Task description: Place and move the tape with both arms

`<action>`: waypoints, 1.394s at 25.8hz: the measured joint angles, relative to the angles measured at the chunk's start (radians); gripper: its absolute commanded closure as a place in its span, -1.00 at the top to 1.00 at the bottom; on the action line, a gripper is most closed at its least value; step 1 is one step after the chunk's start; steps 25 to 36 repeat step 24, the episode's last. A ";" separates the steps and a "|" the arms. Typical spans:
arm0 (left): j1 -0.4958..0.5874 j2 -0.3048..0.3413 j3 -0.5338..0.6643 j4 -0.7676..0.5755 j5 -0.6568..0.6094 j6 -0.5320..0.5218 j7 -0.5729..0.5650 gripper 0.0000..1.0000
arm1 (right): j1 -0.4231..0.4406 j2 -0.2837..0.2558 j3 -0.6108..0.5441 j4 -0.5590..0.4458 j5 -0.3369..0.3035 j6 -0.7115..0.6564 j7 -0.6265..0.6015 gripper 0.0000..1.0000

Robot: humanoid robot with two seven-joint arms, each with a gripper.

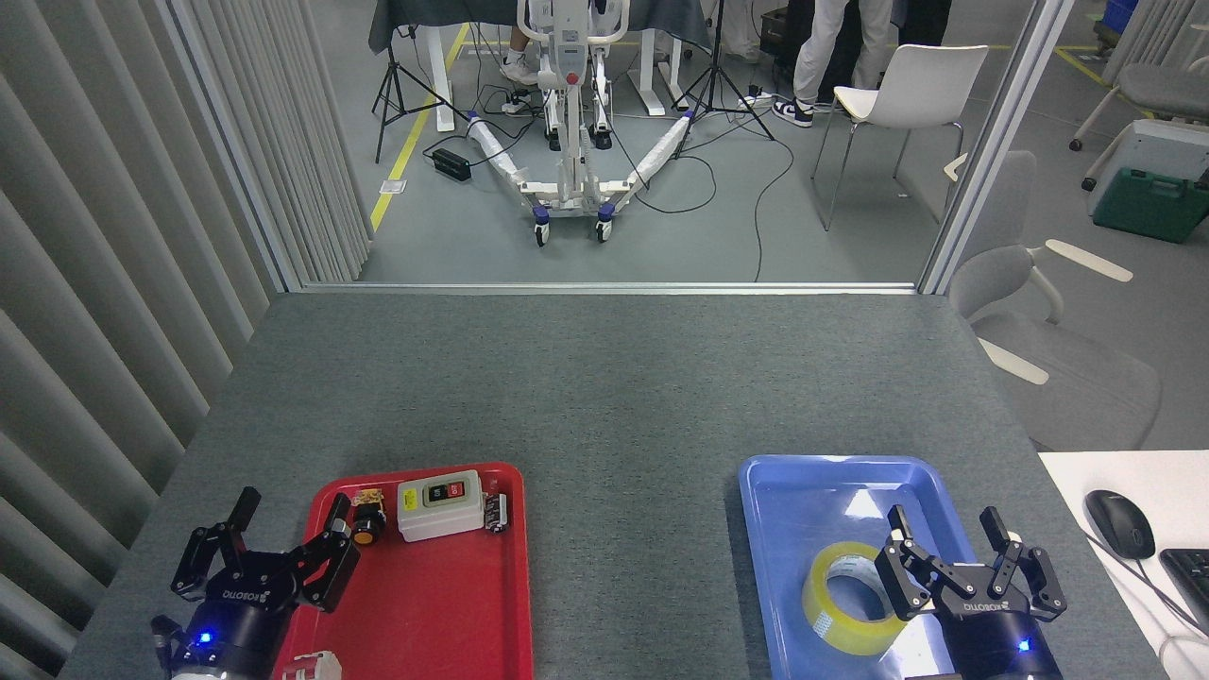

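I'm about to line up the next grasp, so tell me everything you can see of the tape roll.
The tape is a wide ring of translucent yellow packing tape with a white core. It lies flat in the near half of the blue tray, its opening facing up. The right gripper is just right of it with jaws open, empty; its left finger overlaps the roll's right edge, and contact can't be judged. Nothing else touches the roll.
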 measured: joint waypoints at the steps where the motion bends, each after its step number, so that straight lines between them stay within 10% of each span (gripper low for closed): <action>1: 0.000 -0.002 0.003 -0.002 0.000 0.000 0.000 0.98 | 0.002 0.000 -0.001 -0.001 0.000 0.001 0.003 0.99; 36: 0.000 0.005 0.004 0.001 0.004 0.012 -0.002 0.98 | 0.081 0.025 -0.003 -0.075 0.017 0.022 0.026 0.99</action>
